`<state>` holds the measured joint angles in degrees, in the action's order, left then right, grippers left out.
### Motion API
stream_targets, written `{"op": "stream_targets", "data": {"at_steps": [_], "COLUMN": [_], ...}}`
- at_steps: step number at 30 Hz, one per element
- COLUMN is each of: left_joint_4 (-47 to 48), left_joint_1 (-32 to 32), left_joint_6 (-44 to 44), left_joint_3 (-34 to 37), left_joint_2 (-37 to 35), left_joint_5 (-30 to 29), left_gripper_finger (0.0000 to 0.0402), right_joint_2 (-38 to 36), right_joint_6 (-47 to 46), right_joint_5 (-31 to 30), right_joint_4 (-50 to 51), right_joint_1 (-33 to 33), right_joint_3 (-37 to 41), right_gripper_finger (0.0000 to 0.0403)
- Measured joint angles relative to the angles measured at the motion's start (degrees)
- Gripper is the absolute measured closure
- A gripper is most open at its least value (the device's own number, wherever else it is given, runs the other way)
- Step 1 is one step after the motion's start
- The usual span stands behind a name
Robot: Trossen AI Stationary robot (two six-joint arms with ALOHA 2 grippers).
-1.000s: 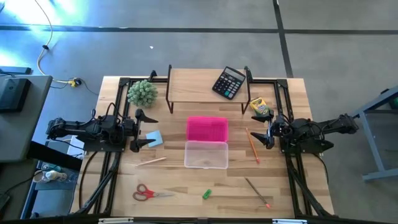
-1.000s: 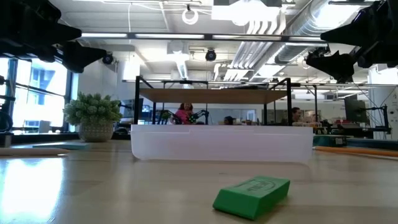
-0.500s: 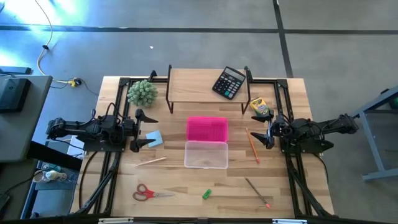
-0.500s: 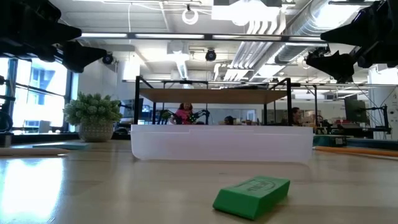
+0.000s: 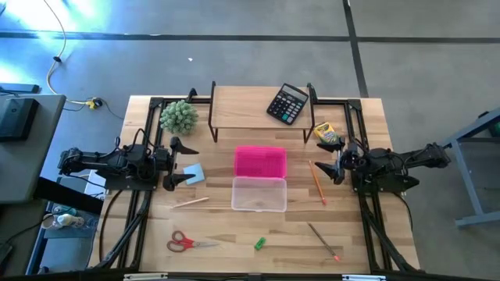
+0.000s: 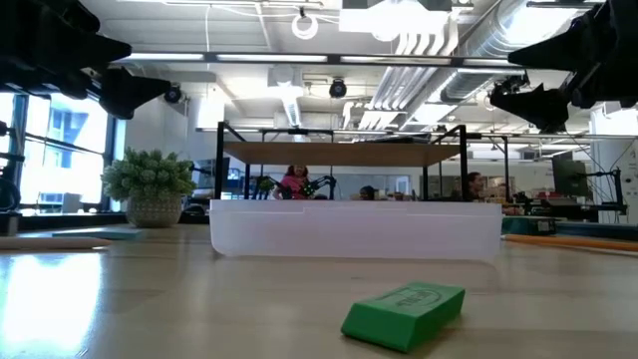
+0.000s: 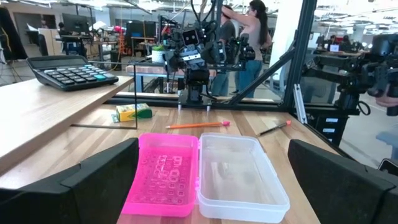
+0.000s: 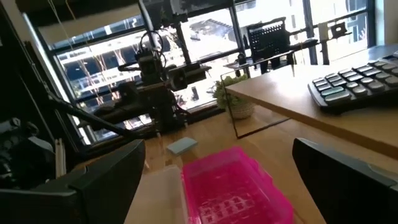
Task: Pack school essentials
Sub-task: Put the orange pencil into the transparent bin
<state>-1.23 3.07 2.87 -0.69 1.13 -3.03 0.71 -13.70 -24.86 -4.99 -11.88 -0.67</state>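
Note:
An open pencil case lies at the table's middle, its pink half (image 5: pixel 260 161) far and its clear half (image 5: pixel 258 193) near. Around it lie a light-blue notepad (image 5: pixel 194 172), a pale pencil (image 5: pixel 190 203), red-handled scissors (image 5: pixel 183 243), a green eraser (image 5: pixel 259 243), an orange pencil (image 5: pixel 316 182), a dark pencil (image 5: pixel 324 240) and a yellow-and-green crayon box (image 5: pixel 325 133). My left gripper (image 5: pixel 178 162) is open above the table's left side, near the notepad. My right gripper (image 5: pixel 331 164) is open above the right side, near the orange pencil.
A wooden shelf on a black frame (image 5: pixel 258 109) stands at the far side with a black calculator (image 5: pixel 287 103) on it. A fuzzy green plant ball (image 5: pixel 179 117) sits at the far left. People stand in the room beyond the table.
My right gripper has shifted a little toward the table's far edge. Nothing else has moved.

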Motion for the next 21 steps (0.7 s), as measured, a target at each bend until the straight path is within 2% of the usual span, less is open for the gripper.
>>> {"op": "stream_targets", "data": {"at_steps": [4, 11, 15, 17, 21], "left_joint_4": [-0.23, -0.22, -0.21, -0.32, -0.32], "left_joint_1": [0.00, -0.02, -0.01, -0.02, -0.02], "left_joint_6": [0.00, 0.11, 3.27, 4.35, 4.53], "left_joint_3": [0.00, 0.01, 0.00, 0.00, 0.01], "left_joint_2": [0.00, 0.00, 0.00, 0.00, 0.00], "left_joint_5": [-0.02, -0.07, -0.05, -0.28, -0.24], "left_gripper_finger": [0.0002, 0.0002, 0.0002, 0.0002, 0.0002], "right_joint_2": [0.00, 0.00, 0.00, 0.02, 0.04], "right_joint_6": [3.30, 3.12, -0.15, -2.20, -7.51], "right_joint_5": [0.57, 1.23, 0.73, -1.72, -4.20], "right_joint_4": [-1.28, -2.12, -2.72, -2.24, 4.03], "right_joint_1": [0.00, 0.00, 0.00, -0.02, -0.02], "right_joint_3": [-0.22, -0.28, -0.35, -0.56, -4.59], "right_gripper_finger": [0.0006, 0.0006, 0.0006, 0.0006, 0.0006]}}
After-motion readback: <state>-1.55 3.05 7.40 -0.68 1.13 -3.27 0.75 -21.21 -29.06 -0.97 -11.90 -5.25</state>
